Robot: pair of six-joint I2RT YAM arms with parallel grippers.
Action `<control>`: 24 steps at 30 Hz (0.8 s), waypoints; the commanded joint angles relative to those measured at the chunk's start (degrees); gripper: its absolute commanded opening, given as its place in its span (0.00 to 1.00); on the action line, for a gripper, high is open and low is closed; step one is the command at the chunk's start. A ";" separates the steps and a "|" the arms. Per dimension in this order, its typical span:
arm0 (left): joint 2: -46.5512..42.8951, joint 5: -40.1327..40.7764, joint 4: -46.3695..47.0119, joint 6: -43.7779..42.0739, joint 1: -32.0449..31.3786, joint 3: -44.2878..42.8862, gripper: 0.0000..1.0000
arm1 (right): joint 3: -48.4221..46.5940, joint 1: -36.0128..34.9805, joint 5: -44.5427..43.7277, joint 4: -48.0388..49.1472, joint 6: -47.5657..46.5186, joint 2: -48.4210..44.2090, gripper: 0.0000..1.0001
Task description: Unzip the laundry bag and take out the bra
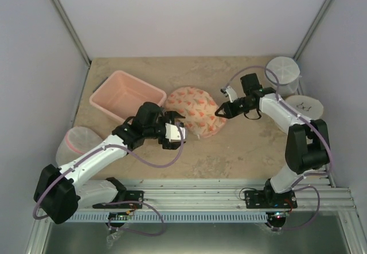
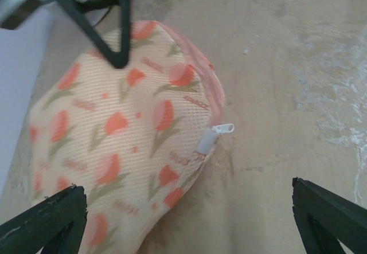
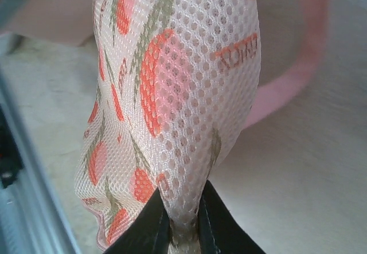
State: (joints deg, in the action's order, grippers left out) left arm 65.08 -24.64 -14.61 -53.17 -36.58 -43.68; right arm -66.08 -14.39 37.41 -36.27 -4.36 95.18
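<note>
The laundry bag [image 1: 196, 112] is lying near the middle of the surface [image 1: 246, 151], domed upward, with its cream mesh and orange-red print facing up. The right pincer [image 1: 219, 110] is reaching in from the right and is clenching a fold of fabric at the bag's right edge. In the right wrist view, its two dark fingertips [image 3: 155, 231] are pressing together on a pinched ridge of the laundry bag [image 3: 178, 93], and the mesh is rising from that grip. A pink loop [image 3: 292, 76] is curving behind it. The left pincer [image 1: 180, 132] is hovering at the bag's near left side with its jaws spread wide and grasping nothing. In the left wrist view, its fingers [image 2: 43, 222] are framing the laundry bag [image 2: 120, 145] without touching it. A small white zipper pull [image 2: 215, 136] is sticking out from the seam on the side facing the bare surface. The right pincer [image 2: 117, 59] is showing at the bag's far end in that view. What the bag is holding cannot be made out through the mesh. A pink tub [image 1: 123, 96] is sitting just beside the bag on its left. Round white mesh containers are standing at the far right [image 1: 285, 73] and near left [image 1: 80, 142].
</note>
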 commanded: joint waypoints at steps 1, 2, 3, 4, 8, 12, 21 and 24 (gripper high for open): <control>0.36 0.65 3.04 -5.60 -1.75 3.13 0.99 | -4.70 -1.43 9.72 -7.05 -1.34 -2.80 0.01; 0.21 0.82 4.08 -6.01 -1.99 3.88 0.99 | -5.15 -1.43 11.66 -7.84 -1.55 -3.31 0.00; 0.09 0.92 5.13 -6.57 -2.08 4.75 0.99 | -5.41 -1.47 13.54 -8.28 -1.62 -3.92 0.01; -0.02 1.38 6.38 -7.07 -2.17 5.61 0.99 | -5.57 -1.58 15.11 -8.66 -1.62 -4.83 0.01; -0.47 3.74 13.03 -10.30 -2.51 9.07 0.99 | -6.01 -2.54 18.28 -9.48 -1.94 -7.68 0.01; -0.73 8.02 25.08 -12.74 -2.71 12.60 0.99 | -6.01 -3.74 19.03 -10.73 -2.86 -8.47 0.01; -1.26 9.55 36.33 -12.24 -2.71 16.17 0.98 | -6.81 -3.98 21.32 -11.23 -4.12 -8.41 0.01; -1.68 8.02 36.27 -9.96 -2.71 15.41 0.91 | -6.83 -3.98 21.31 -11.28 -4.42 -8.27 0.01</control>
State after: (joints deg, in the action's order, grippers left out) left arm 64.69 -15.20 16.80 -64.55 -39.09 -27.83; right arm -71.13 -17.54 53.98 -46.35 -6.96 87.57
